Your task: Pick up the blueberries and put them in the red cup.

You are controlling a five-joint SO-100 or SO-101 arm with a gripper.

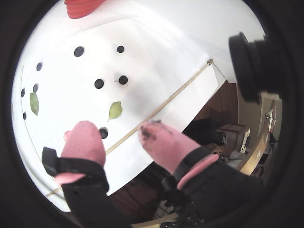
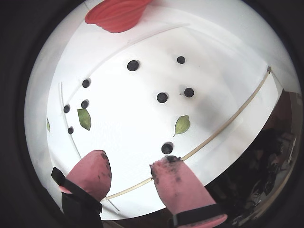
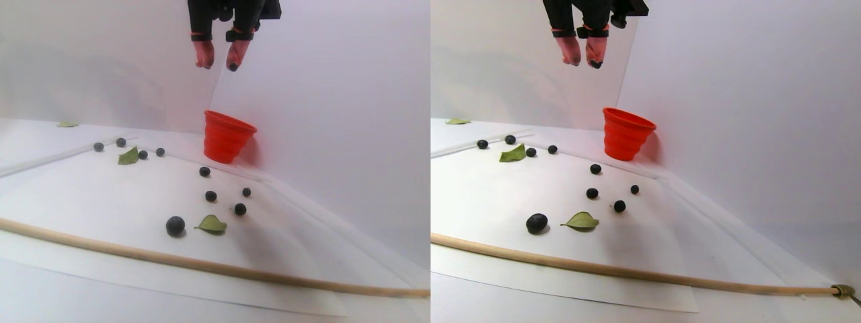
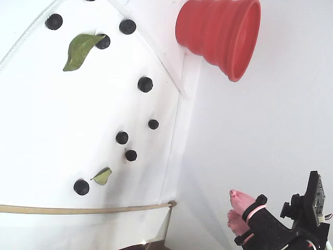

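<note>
Several blueberries (image 2: 162, 97) lie scattered on a white sheet (image 2: 128, 128); the nearest one (image 2: 166, 148) sits just beyond the right fingertip in a wrist view. They also show in the other wrist view (image 1: 99, 83), the stereo pair view (image 3: 175, 225) and the fixed view (image 4: 81, 187). The red cup (image 3: 227, 138) stands upright at the sheet's far corner by the wall, and shows at the top of both wrist views (image 2: 116, 16) (image 1: 80, 7) and in the fixed view (image 4: 218, 28). My gripper (image 2: 130, 159) (image 1: 116, 128) (image 3: 218, 64) (image 4: 233, 207) is open and empty, high above the sheet, its pink fingertips (image 2: 166, 173) stained dark.
Two green leaves (image 2: 181, 125) (image 2: 84, 118) lie among the berries. A thin wooden stick (image 3: 202, 266) runs along the sheet's near edge. White walls (image 3: 336, 101) close the corner behind the cup. Beyond the sheet's edge the table drops off to a dark room (image 1: 223, 133).
</note>
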